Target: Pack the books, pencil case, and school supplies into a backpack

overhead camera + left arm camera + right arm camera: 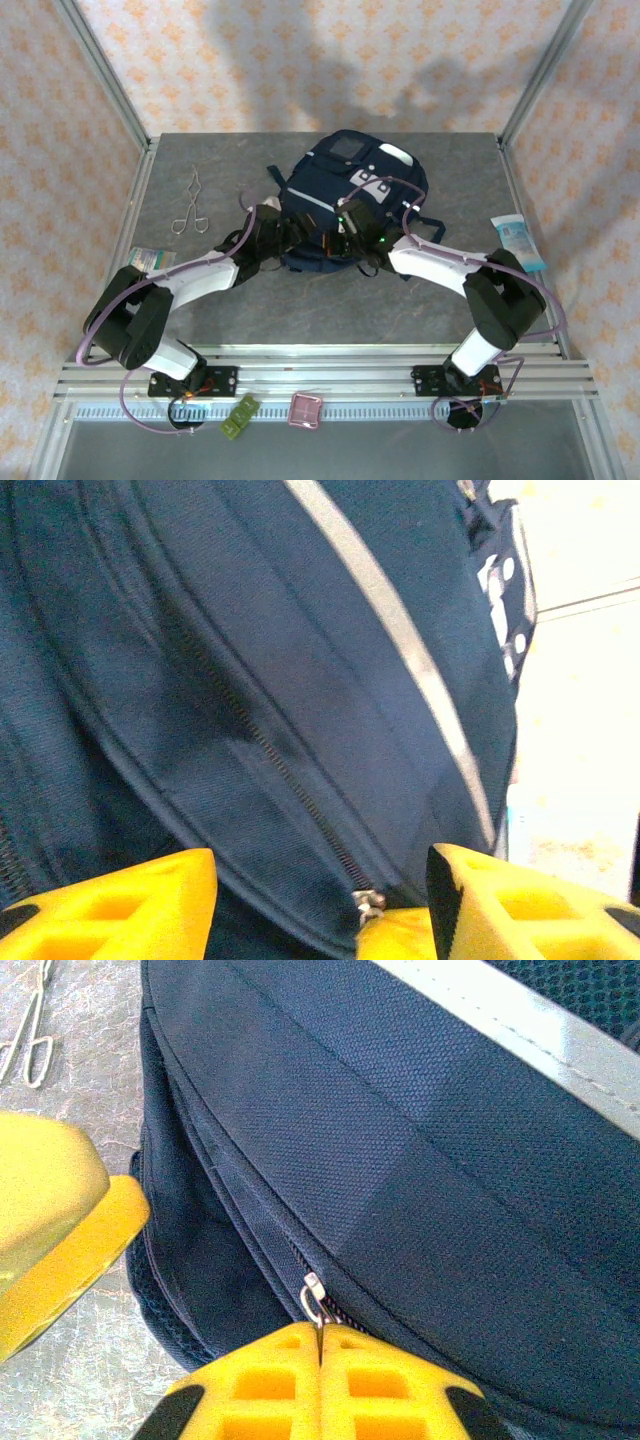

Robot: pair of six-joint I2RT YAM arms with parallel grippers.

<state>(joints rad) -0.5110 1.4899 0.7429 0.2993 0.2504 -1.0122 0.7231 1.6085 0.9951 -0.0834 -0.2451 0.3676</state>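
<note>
I judge the zip-opening step in hand: the backpack (pixel 345 205) lies mid-table, my right gripper (pixel 320 1348) is closed on its zip pull (pixel 314 1295) and my left gripper (pixel 320 900) is open beside the fabric, so next I must draw the pull steadily along the track.

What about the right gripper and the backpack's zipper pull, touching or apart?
Touching. The right wrist view shows the right gripper shut, its tips pinching the zipper pull on the backpack.

Left arm (pixel 200 272) and right arm (pixel 432 262): white link shells, black joint housings, black base plates (pixel 195 381). Lavender cables (pixel 548 292) loop alongside. Fingers (pixel 110 905): yellow moulded plastic with recessed rectangular pockets.
</note>
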